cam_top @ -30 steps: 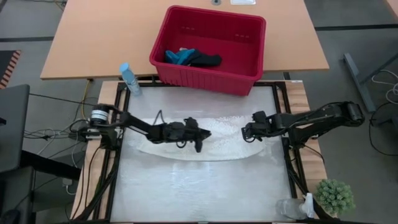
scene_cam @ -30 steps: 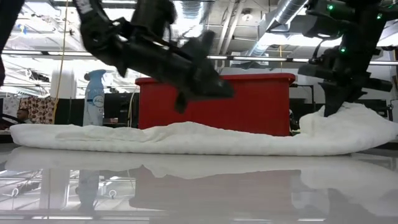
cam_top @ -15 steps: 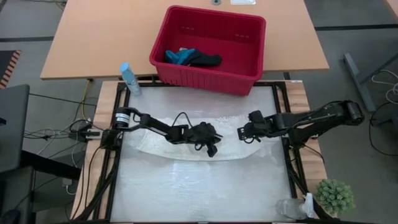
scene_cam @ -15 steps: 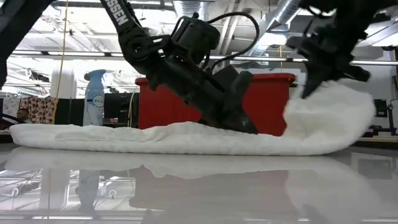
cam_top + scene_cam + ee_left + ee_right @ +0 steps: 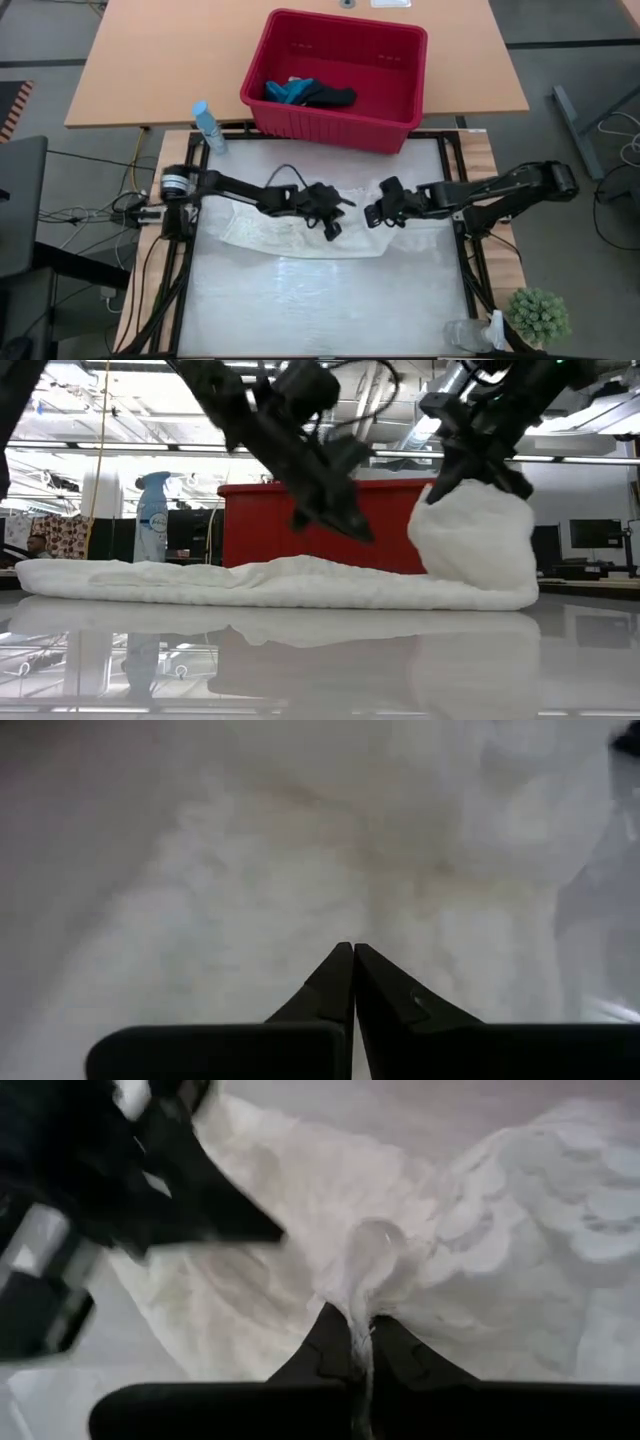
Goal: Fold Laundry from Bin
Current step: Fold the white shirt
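The large white lacy cloth [image 5: 290, 235] lies in a long strip across the table's middle [image 5: 200, 580]. Its right end is raised and curled over toward the left [image 5: 470, 535]. My right gripper [image 5: 370, 215] [image 5: 360, 1325] is shut on that end. My left gripper [image 5: 333, 228] [image 5: 362, 532] [image 5: 353, 952] is shut and hangs slanting just above the strip's middle, clear of it. The red bin [image 5: 300, 125] stands behind the table's far edge. A teal item [image 5: 288, 92] and a dark item [image 5: 330, 97] lie on its floor. My right gripper pinches a bunched fold at the white cloth's right end [image 5: 362, 1285] between its two fingers. The fingers slant down from the table's right side. The held end [image 5: 470, 540] is lifted and bulges below the fingers, while the rest of the strip lies on the table.
A blue spray bottle [image 5: 207, 125] stands at the far left corner. A small green plant [image 5: 538, 315] and a clear plastic container [image 5: 465, 335] sit at the near right corner. The near half of the table [image 5: 320, 300] is bare.
My right gripper has moved up and toward the table's left edge with the cloth's right end, which has risen from the table and curled over the strip. My left gripper dipped onto the strip's middle, then rose clear of it. The cloth's left part has stayed put.
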Motion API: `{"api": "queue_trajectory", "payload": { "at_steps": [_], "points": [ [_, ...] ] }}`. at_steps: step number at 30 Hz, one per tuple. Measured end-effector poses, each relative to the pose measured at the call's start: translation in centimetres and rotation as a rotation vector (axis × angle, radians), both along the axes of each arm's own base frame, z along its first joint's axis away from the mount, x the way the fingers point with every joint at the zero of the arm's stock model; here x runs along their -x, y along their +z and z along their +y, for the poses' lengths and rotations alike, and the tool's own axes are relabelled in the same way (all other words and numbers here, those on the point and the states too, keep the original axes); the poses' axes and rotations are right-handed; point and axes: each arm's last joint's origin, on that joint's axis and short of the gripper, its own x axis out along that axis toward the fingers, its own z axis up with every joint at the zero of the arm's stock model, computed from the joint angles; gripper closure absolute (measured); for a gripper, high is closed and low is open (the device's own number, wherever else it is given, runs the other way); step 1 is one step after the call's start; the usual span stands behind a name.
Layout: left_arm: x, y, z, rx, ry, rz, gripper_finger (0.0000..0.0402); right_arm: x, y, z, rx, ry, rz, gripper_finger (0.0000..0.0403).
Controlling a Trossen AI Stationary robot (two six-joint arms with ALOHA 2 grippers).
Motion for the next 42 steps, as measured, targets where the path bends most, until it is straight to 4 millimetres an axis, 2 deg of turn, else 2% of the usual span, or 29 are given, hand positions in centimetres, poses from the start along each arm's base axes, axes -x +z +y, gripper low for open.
{"api": "queue_trajectory", "payload": {
  "at_steps": [7,10,16,20,27,32,37,42],
  "points": [
    [4.5,5.8,-0.8,-0.159,0.079,0.155,0.0401,-2.4,-1.0,0.1,-0.003,0.067,-0.07,0.0373],
    [6.2,7.5,-1.4,-0.2,0.098,0.191,0.0401,-3.3,-1.3,0.0,0.003,0.089,-0.105,0.0373],
    [8.1,10.2,-2.6,-0.278,0.131,0.161,0.0401,-5.2,-1.0,-0.4,0.03,0.131,-0.155,0.0373],
    [8.8,10.9,-3.0,-0.295,0.143,0.153,0.0402,-6.8,-0.9,-0.5,0.061,0.154,-0.132,0.0373],
    [9.0,10.7,-3.5,-0.293,0.13,0.176,0.0402,-9.2,-4.1,-1.1,0.031,0.159,-0.023,0.0367],
    [9.1,10.4,-3.5,-0.282,0.134,0.191,0.0402,-10.7,-5.7,-1.3,0.058,0.213,0.027,0.0357],
    [9.3,10.3,-3.5,-0.285,0.134,0.208,0.0402,-12.0,-4.8,-1.1,0.098,0.356,0.014,0.032],
    [9.4,10.1,-3.5,-0.286,0.134,0.232,0.0402,-12.7,-2.0,-1.0,0.184,0.433,-0.051,0.0261]
  ]
}}
